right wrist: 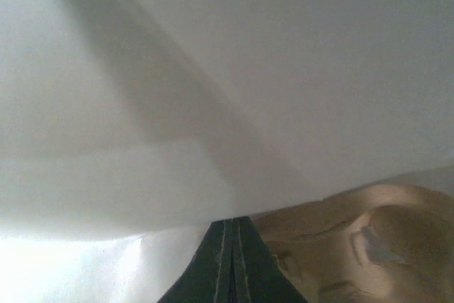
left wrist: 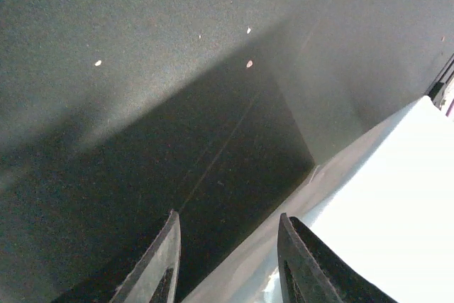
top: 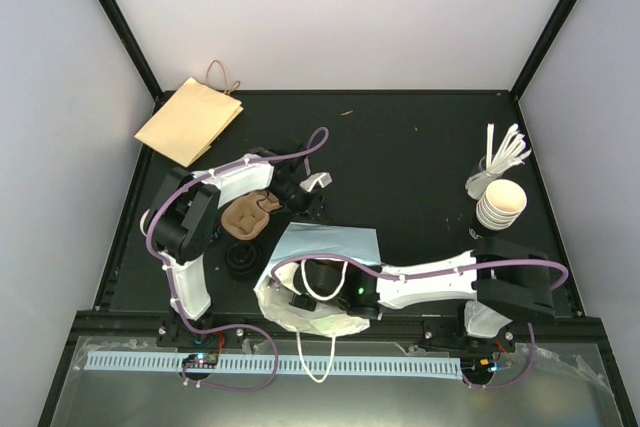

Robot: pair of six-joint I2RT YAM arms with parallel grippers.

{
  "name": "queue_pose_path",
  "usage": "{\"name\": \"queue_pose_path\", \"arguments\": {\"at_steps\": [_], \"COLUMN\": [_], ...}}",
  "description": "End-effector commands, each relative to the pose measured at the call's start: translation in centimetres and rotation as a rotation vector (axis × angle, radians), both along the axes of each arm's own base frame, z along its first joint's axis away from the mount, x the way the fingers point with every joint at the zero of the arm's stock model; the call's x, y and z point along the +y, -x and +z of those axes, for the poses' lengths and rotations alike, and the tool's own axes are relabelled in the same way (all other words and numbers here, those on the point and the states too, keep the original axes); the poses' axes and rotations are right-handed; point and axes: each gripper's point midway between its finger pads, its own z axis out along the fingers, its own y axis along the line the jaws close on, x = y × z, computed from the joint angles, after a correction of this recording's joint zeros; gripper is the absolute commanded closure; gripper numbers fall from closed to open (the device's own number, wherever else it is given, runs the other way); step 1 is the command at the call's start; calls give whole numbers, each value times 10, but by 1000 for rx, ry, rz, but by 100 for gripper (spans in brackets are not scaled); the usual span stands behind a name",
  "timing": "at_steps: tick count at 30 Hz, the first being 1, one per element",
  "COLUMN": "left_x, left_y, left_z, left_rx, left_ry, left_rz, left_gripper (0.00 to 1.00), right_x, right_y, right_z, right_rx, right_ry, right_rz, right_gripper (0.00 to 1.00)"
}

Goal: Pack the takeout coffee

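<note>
Noting, left to right: flat brown bag (top: 190,119), pulp carrier (top: 248,215), loose lids (top: 240,259), white bag (top: 335,245), cup stack (top: 500,204); black table (top: 420,147), white walls (top: 350,17); left arm bent over carrier, left gripper (left wrist: 227,221) half open, empty, beside white bag; right arm reaches left, right gripper (right wrist: 232,260) shut inside it; takeout coffee I cannot locate.

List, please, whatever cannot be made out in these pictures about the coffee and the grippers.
- Takeout coffee: seen in no view; from above, the right arm and the white bag hide the bag's inside.
- Right gripper: right wrist view, bottom edge cuts its shut fingers; whether they pinch paper is unclear.
- Cup carrier: right wrist view, blurred and cropped.
- Left gripper: left wrist view, finger bases cut off.
</note>
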Motion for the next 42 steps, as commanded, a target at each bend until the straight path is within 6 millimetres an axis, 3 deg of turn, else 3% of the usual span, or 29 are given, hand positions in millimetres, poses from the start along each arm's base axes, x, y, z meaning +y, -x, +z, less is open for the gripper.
{"name": "queue_pose_path", "arguments": {"at_steps": [1, 5, 14, 32, 42], "left_x": [-5, -4, -3, 4, 4], "left_y": [5, 6, 5, 14, 15], "left_z": [-2, -11, -5, -6, -5], "left_rx": [9, 28, 18, 17, 11], "left_ry": [21, 10, 3, -3, -1], "left_rz": [-17, -15, -14, -15, -11], "left_gripper": [61, 62, 62, 62, 62], "right_x": [9, 4, -8, -26, -39], "right_y": [9, 0, -12, -43, -49], "right_z": [-13, -27, -49, -72, -79], "right_rx": [30, 26, 13, -28, -41], "right_ry": [50, 99, 174, 336, 403], "right_rz": [57, 29, -16, -122, -177], "right_gripper": [99, 99, 99, 99, 99]}}
